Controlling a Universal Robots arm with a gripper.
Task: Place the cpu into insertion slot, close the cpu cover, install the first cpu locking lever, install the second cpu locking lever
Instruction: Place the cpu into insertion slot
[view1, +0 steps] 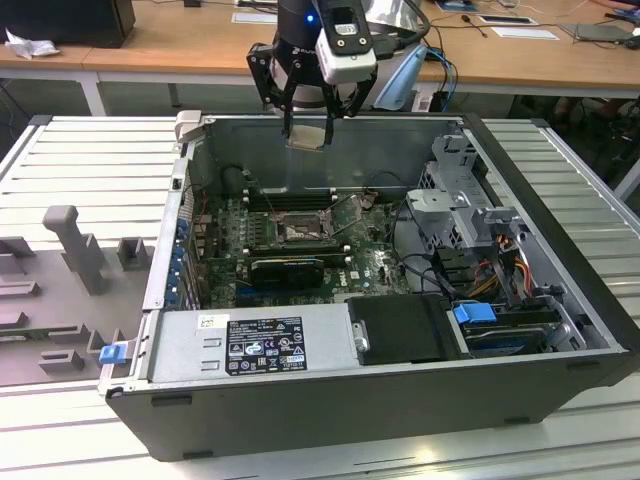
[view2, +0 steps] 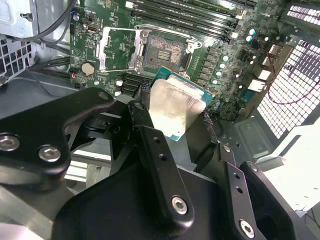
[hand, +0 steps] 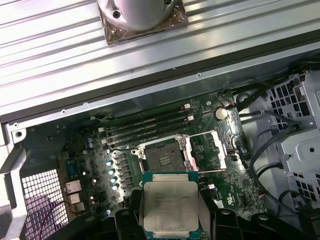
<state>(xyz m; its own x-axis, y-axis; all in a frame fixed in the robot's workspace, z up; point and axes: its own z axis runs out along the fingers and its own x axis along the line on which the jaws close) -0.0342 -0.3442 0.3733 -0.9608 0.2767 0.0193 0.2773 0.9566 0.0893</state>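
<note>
Gripper (view1: 307, 128) clamped on the cpu (view2: 175, 107), silver face showing in both wrist views. It hangs over the open computer case (view1: 330, 405), well apart from the motherboard (view1: 372, 262). Insertion slot (hand: 162, 159) lies bare below, with the cpu cover (view2: 102, 50) swung open beside it. Looks like the placing step: keep chip level, square its edges to the socket frame, lower straight, no sliding across contacts.

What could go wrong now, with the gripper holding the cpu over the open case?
1. The gripper pinches the cpu only by its edges, well above the insertion slot. A slip would probably drop it onto the electronics below.
2. The slot lies bare, with the cpu cover swung open beside it. An offset or tilted landing could damage the contacts.
</note>
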